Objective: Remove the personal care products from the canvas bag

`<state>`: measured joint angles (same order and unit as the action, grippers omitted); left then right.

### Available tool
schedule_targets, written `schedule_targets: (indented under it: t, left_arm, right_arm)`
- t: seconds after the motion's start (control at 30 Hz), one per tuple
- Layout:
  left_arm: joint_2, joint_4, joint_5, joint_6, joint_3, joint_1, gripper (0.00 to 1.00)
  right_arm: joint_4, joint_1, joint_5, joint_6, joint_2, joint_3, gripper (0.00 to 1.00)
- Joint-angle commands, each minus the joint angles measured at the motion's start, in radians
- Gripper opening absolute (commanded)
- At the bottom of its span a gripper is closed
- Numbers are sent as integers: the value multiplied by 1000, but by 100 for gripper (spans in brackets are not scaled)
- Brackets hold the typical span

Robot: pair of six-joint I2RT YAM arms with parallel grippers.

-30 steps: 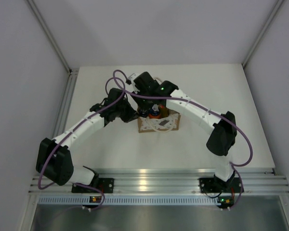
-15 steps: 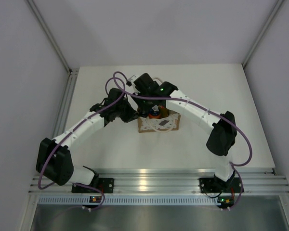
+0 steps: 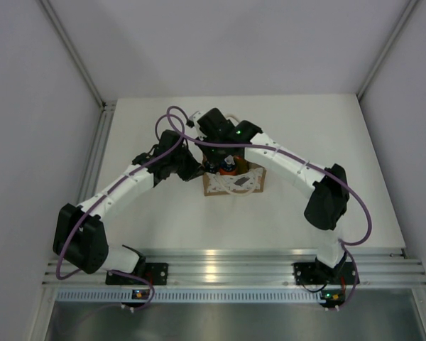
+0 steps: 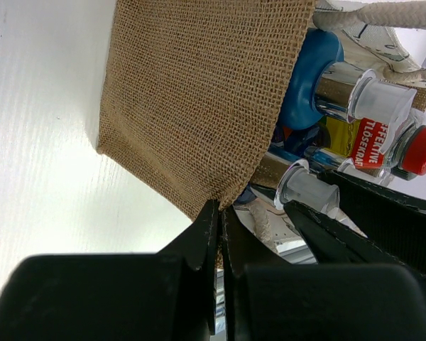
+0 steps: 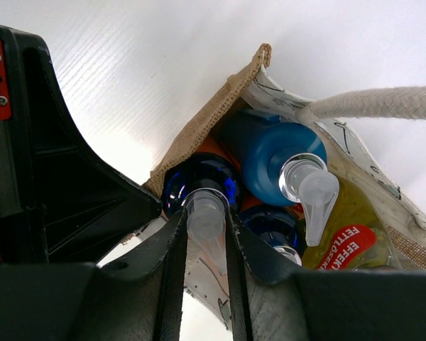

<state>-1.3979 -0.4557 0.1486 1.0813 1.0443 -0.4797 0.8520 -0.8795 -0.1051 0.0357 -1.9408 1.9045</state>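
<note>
**A:** Canvas bag first. Where does it sit, seen from above?

**B:** It stands upright in the middle of the white table, with its patterned front panel towards the arm bases. Both arms meet at its left side. The left gripper is at the bag's left corner, and the right gripper reaches into the open mouth, where a bit of orange and blue shows. From this height I cannot tell how either pair of jaws stands.

**A:** And the left wrist camera?

**B:** The left gripper's fingers are pressed together, with the burlap rim of the canvas bag nipped between their tips. Inside the bag there is a second blue-topped bottle with a chrome collar and a clear pump. Beside it is the yellow bottle with its red cap. The right gripper's black fingers are also in this view, to either side of another clear pump.

**A:** And the right wrist?

**B:** The right gripper's fingers are drawn narrow and clamp the clear nozzle of the pump bottle, which has a dark blue top and stands against the burlap wall. The second blue-topped bottle is just beside it, and a third blue top lies below that. The yellow bottle is in the far corner, and a white rope handle arches over them.
</note>
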Motion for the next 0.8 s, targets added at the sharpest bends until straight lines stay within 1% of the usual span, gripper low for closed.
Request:
schedule_targets:
  t: [0.0,0.1,0.3,0.4,0.47,0.5,0.77]
  left_arm:
    - [-15,6,-24,11,-26,-7,0]
    - [-13,6,-27,9,-24,-7,0]
    - [-13,6,-30,11,-23,-7,0]
    - [-15,6,-29,11,-24,-5,0]
    - [-15,8,-30,12,-21,-5,0]
    - [-13,6,-34,12,-21,-5,0]
    - [-13,8,-38,19,-23,-5,0]
  right_arm:
    - [-44,-4,19,1,-7,-12,23]
    - [-48,-4,19,1,-12,-24,26]
    - [-53,-4,19,4,-9,-36,24]
    - [-51,-4,18,3,-9,-36,18]
    - [-51,-3,19,3,-4,-30,4]
    - [-51,-3,13,7,-1,-25,0]
    - [-45,-4,-15,41,57,79,0]
